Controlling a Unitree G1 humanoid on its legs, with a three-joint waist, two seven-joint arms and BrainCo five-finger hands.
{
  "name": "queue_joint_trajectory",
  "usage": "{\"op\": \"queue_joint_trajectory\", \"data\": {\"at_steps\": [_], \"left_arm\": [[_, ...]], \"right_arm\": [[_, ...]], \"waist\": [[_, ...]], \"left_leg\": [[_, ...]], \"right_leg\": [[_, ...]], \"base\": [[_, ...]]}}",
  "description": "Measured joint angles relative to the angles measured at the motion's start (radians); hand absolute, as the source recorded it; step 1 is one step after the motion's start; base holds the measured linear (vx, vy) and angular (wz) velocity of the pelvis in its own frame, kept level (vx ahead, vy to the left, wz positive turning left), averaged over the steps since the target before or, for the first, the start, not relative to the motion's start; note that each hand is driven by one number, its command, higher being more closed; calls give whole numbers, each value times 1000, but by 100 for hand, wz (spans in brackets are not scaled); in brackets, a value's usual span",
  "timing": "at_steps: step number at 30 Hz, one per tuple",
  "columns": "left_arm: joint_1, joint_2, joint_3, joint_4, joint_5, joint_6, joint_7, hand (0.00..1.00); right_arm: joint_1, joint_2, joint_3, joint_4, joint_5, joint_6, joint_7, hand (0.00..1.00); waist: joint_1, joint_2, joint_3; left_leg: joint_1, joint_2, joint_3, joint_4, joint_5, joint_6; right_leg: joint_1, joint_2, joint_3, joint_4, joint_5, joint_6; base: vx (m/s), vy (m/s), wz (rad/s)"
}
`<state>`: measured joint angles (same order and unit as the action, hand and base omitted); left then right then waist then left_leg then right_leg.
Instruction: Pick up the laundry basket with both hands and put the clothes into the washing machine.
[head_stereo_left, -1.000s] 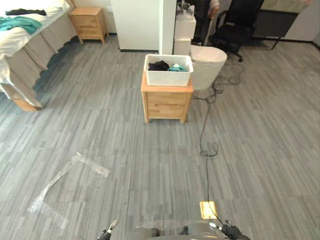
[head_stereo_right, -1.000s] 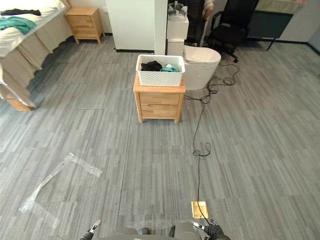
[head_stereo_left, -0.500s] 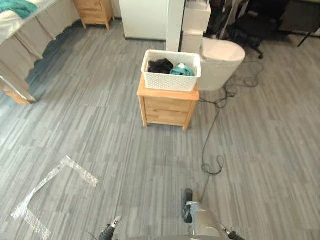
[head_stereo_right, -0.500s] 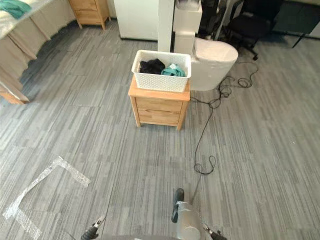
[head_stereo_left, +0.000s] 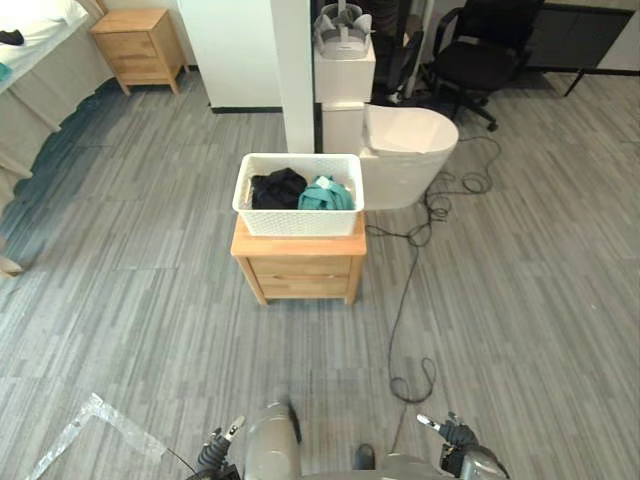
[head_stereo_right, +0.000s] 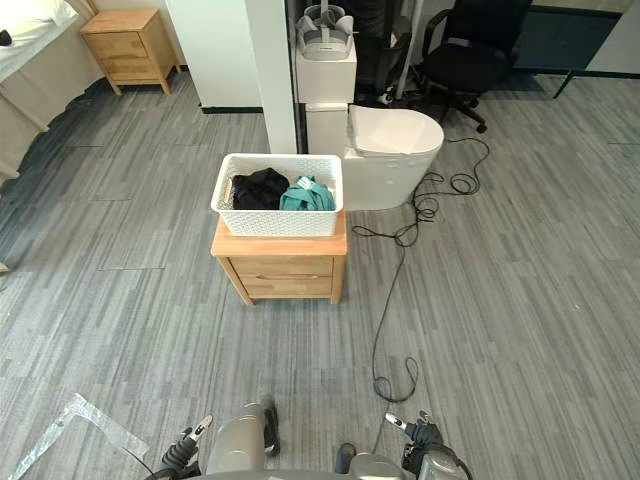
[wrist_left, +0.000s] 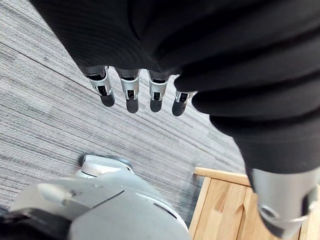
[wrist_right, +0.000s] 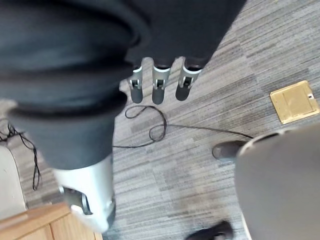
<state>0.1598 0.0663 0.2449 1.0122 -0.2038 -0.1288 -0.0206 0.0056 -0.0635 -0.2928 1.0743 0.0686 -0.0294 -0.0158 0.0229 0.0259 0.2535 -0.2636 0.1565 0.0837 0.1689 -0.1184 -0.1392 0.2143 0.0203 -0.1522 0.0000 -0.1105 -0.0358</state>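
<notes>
A white laundry basket (head_stereo_left: 298, 207) holding black clothes (head_stereo_left: 276, 187) and teal clothes (head_stereo_left: 325, 193) stands on a wooden nightstand (head_stereo_left: 300, 272) in the middle of the floor. Just behind it to the right is the low, rounded white toilet (head_stereo_left: 405, 155), its lid down. My left hand (head_stereo_left: 222, 448) and right hand (head_stereo_left: 447, 436) hang low at the bottom edge, well short of the basket. In the wrist views the left fingers (wrist_left: 130, 95) and right fingers (wrist_right: 157, 85) are straight, holding nothing.
A white pillar (head_stereo_left: 295, 60) and a white stand (head_stereo_left: 343, 60) rise behind the basket. A black office chair (head_stereo_left: 480, 55) is at the back right, a second nightstand (head_stereo_left: 135, 45) at the back left. Tape (head_stereo_left: 90, 430) and a brass plate (wrist_right: 295, 100) lie on the floor.
The whole picture has shifted as the camera moved; the basket and nightstand now sit nearer and left of centre. Both hands stay low with fingers straight.
</notes>
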Motion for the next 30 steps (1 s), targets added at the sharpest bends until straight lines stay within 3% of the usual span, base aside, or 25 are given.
{"op": "queue_joint_trajectory", "data": {"at_steps": [1, 2, 3, 5, 6, 7, 8, 9, 10, 11, 13, 15, 17, 19, 20, 21, 22, 24, 27, 30], "left_arm": [[9, -1, 0, 2, 0, 0, 0, 0], [13, 4, 2, 2, 0, -1, 1, 0], [14, 18, 6, 1, -1, -1, 1, 0], [14, 26, 26, 8, -1, 1, 1, 0], [15, 25, 35, 11, -2, 2, 2, 0], [19, 25, 35, 17, -3, 1, 1, 0], [25, 30, 34, 20, -3, 4, 1, 0], [24, 47, 33, 19, -2, 7, 1, 0], [22, 52, 31, 19, -2, 10, 1, 0], [16, 52, 24, 18, -2, 12, 1, 0], [16, 58, 23, 17, -2, 9, 2, 0], [16, 49, 23, 15, -6, 8, 2, 0], [12, 35, 26, 9, -11, 7, 2, 0], [4, 35, 24, 11, -19, 7, 3, 0], [-1, 37, 23, 13, -20, 8, 3, 0], [-17, 33, 23, 21, -18, 9, 5, 0], [-17, 27, 23, 19, -17, 7, 4, 0], [-27, -2, 24, 18, -8, 3, 3, 0], [-26, -3, 23, 18, 1, 0, 1, 0], [-26, -2, 25, 18, 1, -1, 3, 0]], "right_arm": [[3, 4, 11, 1, 0, 1, 0, 0], [3, 11, 40, 4, -1, 1, 1, 0], [-6, 26, 58, 6, -2, 0, 11, 0], [-7, 31, 58, 7, -4, 0, 20, 0], [-5, 30, 58, 14, -13, 0, 20, 0], [-4, 31, 58, 24, -24, -1, 20, 0], [-1, 39, 59, 36, -31, -5, 21, 0], [-5, 48, 58, 36, -30, -6, 23, 0], [-8, 49, 59, 36, -31, -6, 24, 0], [-16, 49, 64, 30, -32, -4, 28, 0], [-20, 46, 90, 28, -39, -3, 39, 0], [-20, 40, 111, 21, -40, -5, 38, 0], [-21, 37, 113, 15, -40, -5, 38, 0], [-23, 37, 112, 3, -40, -4, 37, 0], [-20, 39, 109, 1, -39, -4, 37, 0], [-21, 29, 101, 2, -41, -4, 37, 0], [-20, 24, 98, 1, -41, -4, 37, 0], [-17, 14, 51, 1, -41, -5, 38, 0], [-4, 14, 33, 3, -45, -2, 35, 0], [-1, -3, 32, 8, -61, 3, 26, 0]], "waist": [[16, -1, -1], [33, -11, -3], [50, -52, -3], [46, -70, -6], [47, -70, -7], [51, -70, -11], [44, -90, -18], [43, -109, -16], [40, -111, -13], [32, -113, -13], [18, -115, -14], [16, -110, -15], [11, -101, -18], [-2, -97, -15], [-10, -99, -16], [-4, -87, -14], [-2, -72, -18], [-9, -22, -25], [-5, -17, -29], [-6, -23, -34]], "left_leg": [[18, -5, 0, -16, 80, -10], [22, -25, 2, -4, 120, 6], [11, -57, 7, 34, 117, 14], [-3, -80, 6, 89, 91, 54], [-4, -87, 4, 149, 64, 95], [4, -89, 13, 180, 41, 129], [27, -98, 37, 192, 8, 150], [59, -117, 61, 199, -24, 161], [76, -126, 63, 202, -39, 170], [122, -133, 70, 204, -65, 181], [203, -131, 85, 177, -72, 190], [269, -127, 102, 120, -72, 189], [306, -114, 117, 72, -70, 183], [310, -105, 116, 68, -75, 164], [316, -105, 108, 73, -85, 145], [338, -90, 89, 80, -103, 118], [337, -79, 83, 84, -106, 113], [325, -27, 49, 183, -151, 62], [273, 34, 36, 342, -166, 42], [269, 51, 33, 247, -166, 43]], "right_leg": [[10, -9, 22, 3, -18, 10], [6, -31, 50, 18, -44, 33], [-9, -69, 75, 63, -74, 52], [-26, -89, 79, 120, -94, 72], [-49, -104, 101, 201, -105, 90], [-84, -108, 128, 309, -112, 102], [-163, -128, 143, 506, -120, 128], [-263, -163, 158, 719, -70, 211], [-300, -181, 157, 807, -24, 247], [-349, -203, 145, 939, 25, 228], [-381, -227, 75, 1003, -49, 161], [-401, -232, -14, 898, -106, 136], [-413, -204, -103, 617, -111, 122], [-409, -173, -125, 372, -59, 102], [-387, -154, -110, 255, 73, 90], [-356, -131, -99, 235, 132, 58], [-348, -120, -91, 233, 126, 50], [-304, -75, -119, 214, 81, 38], [-227, -35, -136, 156, 70, 27], [-197, -34, -133, 112, 71, 34]], "base": [[320, 247, -43], [419, 251, -66], [422, 224, -53], [310, 134, -17], [325, 180, -24], [377, 215, -37], [363, 193, -47], [300, 124, -32], [315, 113, -21], [269, 84, -5], [323, 80, -5], [298, 21, -22], [319, -51, -22], [275, -90, -2], [311, -150, 3], [308, -156, 0], [265, -165, 2], [248, -166, 12], [157, -131, 9], [109, -34, 9]]}}
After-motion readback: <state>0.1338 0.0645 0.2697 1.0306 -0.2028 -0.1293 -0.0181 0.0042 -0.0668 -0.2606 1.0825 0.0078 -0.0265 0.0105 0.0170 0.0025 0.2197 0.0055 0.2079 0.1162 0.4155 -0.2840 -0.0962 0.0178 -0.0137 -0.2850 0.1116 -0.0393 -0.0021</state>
